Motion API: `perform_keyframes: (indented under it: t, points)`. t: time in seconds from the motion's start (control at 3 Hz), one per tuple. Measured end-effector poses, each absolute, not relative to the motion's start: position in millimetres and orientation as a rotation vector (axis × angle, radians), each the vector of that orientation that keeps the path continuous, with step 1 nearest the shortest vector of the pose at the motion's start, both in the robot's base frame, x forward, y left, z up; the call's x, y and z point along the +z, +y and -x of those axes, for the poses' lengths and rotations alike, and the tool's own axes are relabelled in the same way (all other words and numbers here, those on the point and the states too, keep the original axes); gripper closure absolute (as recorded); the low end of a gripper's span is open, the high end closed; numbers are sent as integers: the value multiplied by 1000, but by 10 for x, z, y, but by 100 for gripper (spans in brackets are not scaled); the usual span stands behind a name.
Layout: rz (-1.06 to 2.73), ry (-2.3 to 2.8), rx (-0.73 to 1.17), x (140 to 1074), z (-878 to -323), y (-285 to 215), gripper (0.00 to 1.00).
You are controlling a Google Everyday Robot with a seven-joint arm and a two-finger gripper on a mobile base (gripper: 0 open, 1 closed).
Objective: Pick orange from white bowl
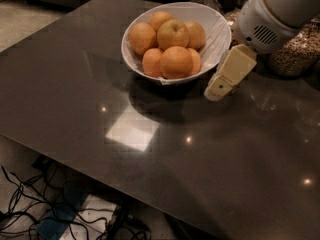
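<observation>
The dark surface [75, 84] carries everything, and the robot's arm [280, 9] reaches in from the upper right. The white bowl [217, 36] stands near the far edge, heaped with fruit. A jar of grains [295, 56] sits just behind the arm, so any swing to the right is best kept small. The gripper [216, 90] hangs well above the table near the bowl's right side, outside the rim and pointing down toward the surface; whether it is open or closed I cannot tell from this side-on view.

The step in hand looks like the approach. To do it well, the gripper should probably stay above the rim (the thin wall would likely tip or slide if nudged sideways), travel left and descend from above. The orange [176, 61] at the front of the pile lies high and exposed, so it seems the easiest target. The paler fruit [173, 34] just behind it, touching it, is one to avoid. A centred, gentle close should stop the round fruit rolling away.
</observation>
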State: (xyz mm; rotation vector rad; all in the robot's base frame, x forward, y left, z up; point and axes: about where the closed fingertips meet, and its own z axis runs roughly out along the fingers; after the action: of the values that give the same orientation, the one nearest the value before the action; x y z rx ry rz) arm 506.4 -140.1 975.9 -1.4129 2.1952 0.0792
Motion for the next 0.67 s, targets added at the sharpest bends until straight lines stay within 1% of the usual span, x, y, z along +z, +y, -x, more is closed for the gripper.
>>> perform_keyframes:
  t: [0.33, 0.67]
  points:
    - [1413, 2195, 79, 9759, -5065, -1401, 0]
    - [1355, 2207, 61, 9704, -5203, -1306, 0]
